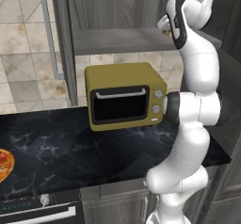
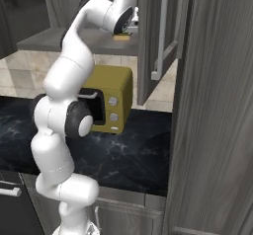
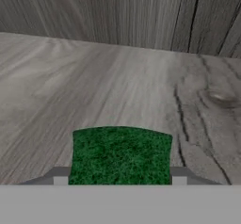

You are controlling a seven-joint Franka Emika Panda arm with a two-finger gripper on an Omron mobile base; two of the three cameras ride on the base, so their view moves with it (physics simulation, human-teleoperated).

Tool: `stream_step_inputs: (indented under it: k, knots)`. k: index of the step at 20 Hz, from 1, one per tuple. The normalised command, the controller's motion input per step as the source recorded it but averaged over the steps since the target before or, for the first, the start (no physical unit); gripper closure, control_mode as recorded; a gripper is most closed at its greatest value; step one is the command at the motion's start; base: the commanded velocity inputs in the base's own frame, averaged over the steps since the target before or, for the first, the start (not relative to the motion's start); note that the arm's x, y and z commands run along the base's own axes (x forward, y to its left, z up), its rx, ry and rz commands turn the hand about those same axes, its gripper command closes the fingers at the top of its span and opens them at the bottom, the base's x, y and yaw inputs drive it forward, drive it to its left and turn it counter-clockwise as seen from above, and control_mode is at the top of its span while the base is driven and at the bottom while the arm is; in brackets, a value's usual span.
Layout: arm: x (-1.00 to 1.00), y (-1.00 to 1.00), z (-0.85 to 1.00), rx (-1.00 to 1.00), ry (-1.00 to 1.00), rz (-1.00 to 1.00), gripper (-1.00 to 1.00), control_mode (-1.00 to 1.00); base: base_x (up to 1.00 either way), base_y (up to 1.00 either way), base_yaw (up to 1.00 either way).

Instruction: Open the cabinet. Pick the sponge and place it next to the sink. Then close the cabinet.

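A dark marble counter (image 1: 70, 143) carries a mustard-yellow microwave (image 1: 124, 100); above the microwave the cabinet (image 2: 148, 41) stands open. The sponge (image 3: 121, 155) lies on the cabinet's grey shelf (image 3: 94, 86), green scouring face up, between the fingertips of the gripper (image 3: 120, 180), whose jaws flank its two sides; whether they press it yet I cannot tell. It looks light and soft, so a hold across its middle suits it.

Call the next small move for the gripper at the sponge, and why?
Probably close the jaws. In the hand view the green sponge lies on the cabinet shelf between the two fingertips, one on each side, so the gripper looks lined up but not yet clearly clamped.
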Motion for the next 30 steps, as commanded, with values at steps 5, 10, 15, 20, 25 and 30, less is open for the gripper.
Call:
stream_step_inputs:
  k: [5, 10, 15, 20, 25, 30]
  knots:
    - [-0.76, 0.15, -0.02, 0.0, -0.08, 0.01, 1.0, -1.0, 0.0, 0.0, 0.0]
    - [-0.8, 0.18, 0.0, 0.0, -0.09, 0.01, 1.0, -1.0, 0.0, 0.0, 0.0]
    - [-0.83, 0.17, 0.0, 0.0, -0.07, 0.01, 1.0, -1.0, 0.0, 0.0, 0.0]
    - [-0.85, 0.16, -0.01, 0.0, -0.03, 0.0, 1.0, -1.0, 0.0, 0.0, 0.0]
    - [-0.9, 0.06, -0.12, 0.0, 0.0, 0.0, 1.0, -1.0, 0.0, 0.0, 0.0]
    - [-0.85, 0.09, -0.14, 0.0, 0.04, 0.0, 1.0, -1.0, 0.0, 0.0, 0.0]
